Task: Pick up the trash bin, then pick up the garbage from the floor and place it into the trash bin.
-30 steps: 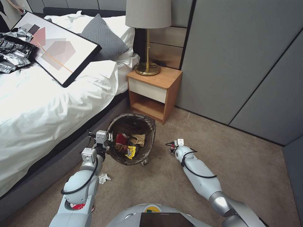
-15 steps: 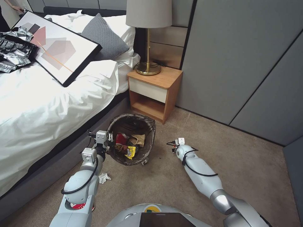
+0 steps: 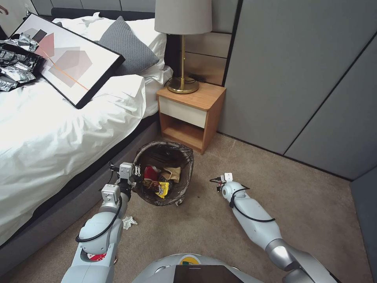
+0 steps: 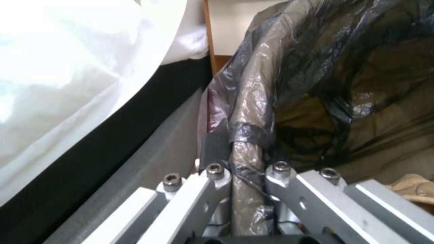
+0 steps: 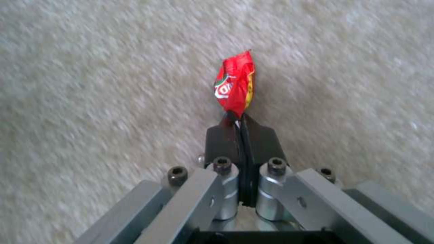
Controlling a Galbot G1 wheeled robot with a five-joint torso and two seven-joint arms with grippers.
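Observation:
The trash bin (image 3: 187,181), lined with a dark see-through bag, hangs tilted over the carpet beside the bed. My left gripper (image 3: 132,177) is shut on its rim (image 4: 251,101), with the fingers (image 4: 216,149) pinching the bag-covered edge. Inside the bin lie garbage pieces: a red packet (image 3: 150,173), a brown paper bag (image 3: 173,173) and a yellow wrapper (image 3: 163,189). To the right of the bin, low over the carpet, my right gripper (image 3: 218,184) is shut on a small red-and-white packet (image 5: 235,87), which sticks out past its fingertips. A white crumpled scrap (image 3: 129,222) lies on the floor by my left arm.
The bed (image 3: 59,129) with its grey base runs along the left, close to the bin. A wooden nightstand (image 3: 191,114) with a brass lamp (image 3: 183,84) stands just beyond the bin. Grey wall panels (image 3: 298,78) close off the right; open carpet (image 3: 314,208) lies before them.
My right arm has drifted slightly to the right, away from the bin, and has just closed on the packet. The bin and my left gripper have stayed put. The head view shifted a little.

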